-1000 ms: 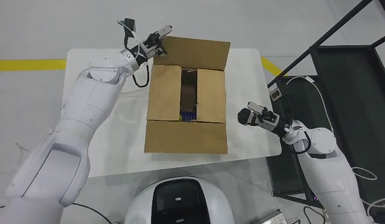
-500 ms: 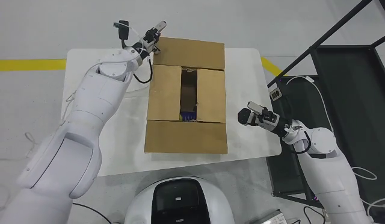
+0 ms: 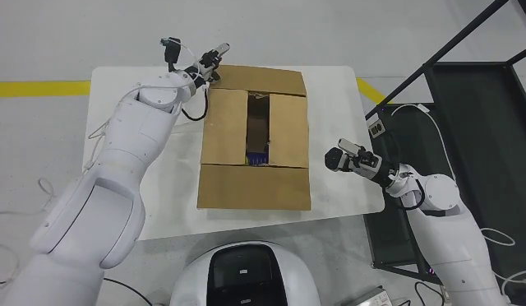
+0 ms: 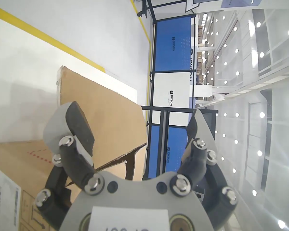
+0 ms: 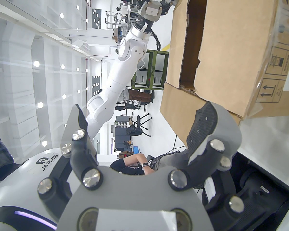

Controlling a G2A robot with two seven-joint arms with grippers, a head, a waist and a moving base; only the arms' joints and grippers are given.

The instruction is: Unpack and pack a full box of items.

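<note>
Looking down from the top view, you see the box (image 3: 255, 141) in the middle of the table (image 3: 337, 92). Its two side flaps lie over the top with a gap between them, and a blue item (image 3: 257, 156) shows through that gap. The far flap (image 3: 261, 77) and the near flap (image 3: 255, 187) are folded outward. The left gripper (image 3: 212, 59) sits at the far flap's left corner. The right gripper (image 3: 335, 156) hangs just beside the box's right side, apart from it.

Turning to the left wrist view, note the left gripper (image 4: 134, 118) with its fingers spread wide and nothing clamped between them. One pad (image 4: 79, 126) lies against the outline of the far flap (image 4: 98, 111) (whether it touches the cardboard cannot be told).

Passing to the right wrist view, you find the right gripper (image 5: 142, 111) likewise released, its fingers well apart and holding nothing. Beyond them stands the box (image 5: 231, 37), with the near flap (image 5: 183, 111) jutting out close to one fingertip. The left gripper (image 5: 163, 1) appears farther off, at the far flap's edge.
</note>
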